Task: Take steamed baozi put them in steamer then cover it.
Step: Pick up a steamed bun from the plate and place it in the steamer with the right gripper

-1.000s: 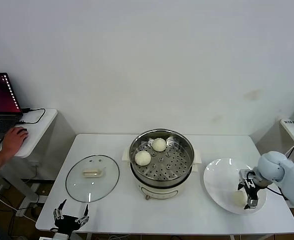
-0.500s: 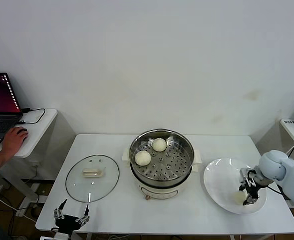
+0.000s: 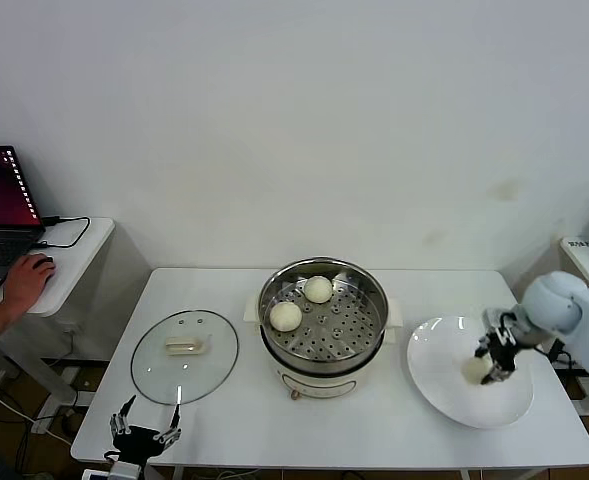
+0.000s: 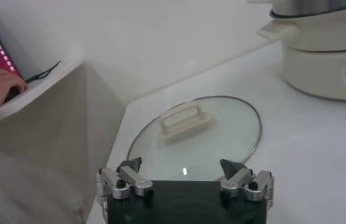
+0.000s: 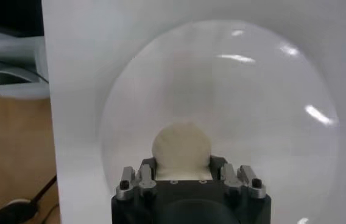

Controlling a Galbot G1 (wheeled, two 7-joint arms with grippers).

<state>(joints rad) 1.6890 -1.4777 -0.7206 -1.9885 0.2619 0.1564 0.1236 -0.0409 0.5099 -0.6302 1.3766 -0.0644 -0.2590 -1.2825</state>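
The steel steamer [image 3: 322, 320] on its cream base stands mid-table with two white baozi [image 3: 318, 289] [image 3: 286, 315] on its perforated tray. My right gripper [image 3: 486, 368] is shut on a third baozi [image 3: 474, 369] and holds it a little above the white plate [image 3: 444, 375]; in the right wrist view the bun [image 5: 181, 148] sits between the jaws over the plate [image 5: 252, 122]. My left gripper [image 3: 144, 433] is open and empty at the table's front left edge, near the glass lid [image 3: 185, 355]. The lid also shows in the left wrist view [image 4: 197, 137].
A side table with a laptop [image 3: 2, 215] and a person's hand [image 3: 29, 278] stands at far left. The steamer's base [image 4: 328, 58] shows in the left wrist view.
My right gripper has closed on the baozi and lifted it off the plate, moving up and slightly toward the steamer. The left arm has not moved.
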